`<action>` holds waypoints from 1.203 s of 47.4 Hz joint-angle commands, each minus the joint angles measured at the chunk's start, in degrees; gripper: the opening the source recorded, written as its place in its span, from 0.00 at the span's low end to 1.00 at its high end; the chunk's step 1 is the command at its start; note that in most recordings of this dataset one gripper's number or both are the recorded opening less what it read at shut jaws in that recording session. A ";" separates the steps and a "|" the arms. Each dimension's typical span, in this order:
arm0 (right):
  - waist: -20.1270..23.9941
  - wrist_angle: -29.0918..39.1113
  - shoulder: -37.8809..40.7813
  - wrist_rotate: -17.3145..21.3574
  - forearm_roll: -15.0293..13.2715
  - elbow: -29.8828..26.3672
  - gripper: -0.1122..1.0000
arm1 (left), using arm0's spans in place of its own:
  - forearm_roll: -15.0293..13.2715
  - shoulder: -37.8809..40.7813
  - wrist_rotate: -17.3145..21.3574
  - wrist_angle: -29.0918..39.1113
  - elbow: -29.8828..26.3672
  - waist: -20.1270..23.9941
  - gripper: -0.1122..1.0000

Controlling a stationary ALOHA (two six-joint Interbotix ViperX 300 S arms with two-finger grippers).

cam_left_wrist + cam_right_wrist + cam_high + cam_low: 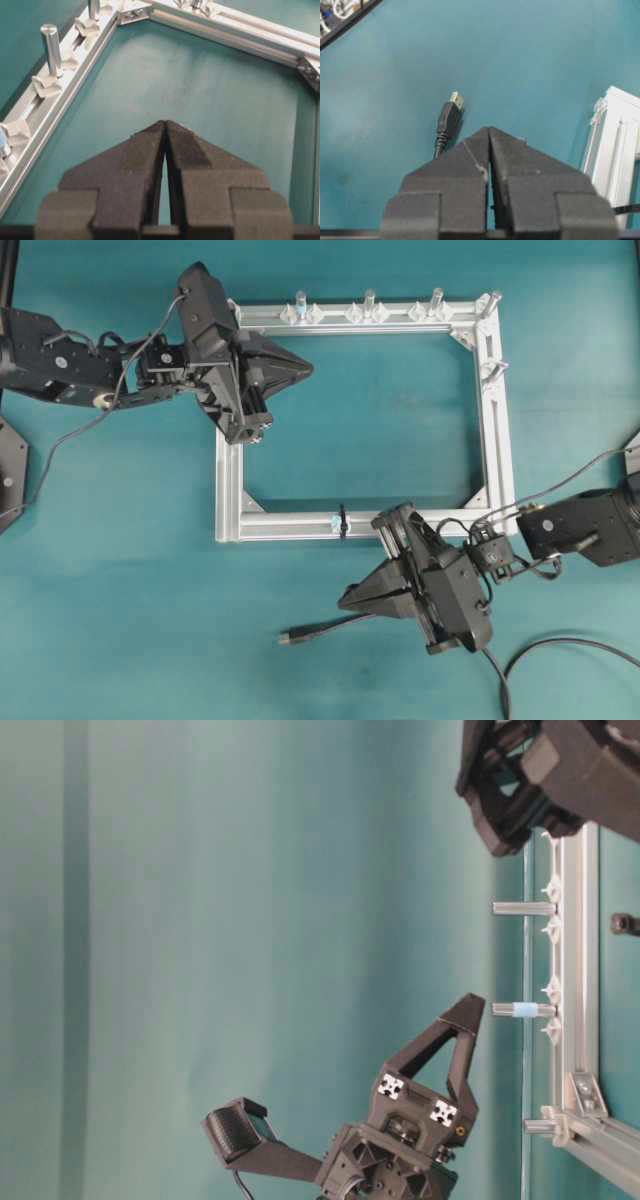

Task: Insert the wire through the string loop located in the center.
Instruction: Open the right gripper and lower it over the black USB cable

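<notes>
Teal counter point(120, 570) filled the overhead view, with a silver frame point(495, 440) lying flat on it. A loop point(342, 521) of black cord sat around the frame's near bar, close to that bar's middle. Silver pegs point(369, 304) stood along the far bar. The left gripper point(306, 367) hung over the frame's far left corner, its fingers pressed together and holding nothing. The right gripper point(345, 595) hung over bare counter just outside the near bar, below and a little right of the loop, its fingers likewise together and empty. The wire point(325, 628) lay on the counter beside and beneath the right gripper, its plug point(290, 638) with the gold tip pointing left, and the rest of it trailed off under the arm toward the lower right.

From table level, turned on its side, the frame point(575, 950) ran along the right edge with its pegs point(522, 908) pointing left. One gripper point(470, 1005) showed at the bottom with its fingertips meeting.

The left wrist view showed its fingers point(140, 155) closed tip to tip above the counter inside the frame point(240, 27), with pegs point(52, 49) on the bar at left.

The right wrist view showed its fingers point(465, 165) closed and empty; the plug point(450, 116) lay just beyond them on the left, untouched, with the frame point(612, 145) at the right edge.
</notes>
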 commanded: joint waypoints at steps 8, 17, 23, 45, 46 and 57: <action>0.53 1.14 -1.58 0.00 0.00 -2.11 0.35 | 0.18 -1.58 0.00 -0.09 -0.44 -0.26 0.10; 0.62 2.99 -1.58 0.09 0.09 -2.64 0.61 | 0.18 -1.58 0.09 -0.09 -0.44 -0.26 0.10; 0.62 3.25 -1.58 0.09 0.09 -2.64 0.61 | 0.18 -1.49 0.18 -0.09 -0.35 -0.18 0.10; 1.58 3.08 0.97 3.34 0.09 -3.08 0.61 | 0.18 -1.58 0.00 0.35 -0.26 -0.26 0.10; 1.76 3.25 1.32 3.34 0.09 -3.25 0.61 | 0.26 -1.58 0.00 0.44 -0.26 -0.26 0.10; 2.46 3.34 4.48 3.34 0.09 -5.27 0.61 | 0.26 -1.76 -0.09 1.67 -0.26 -0.44 0.10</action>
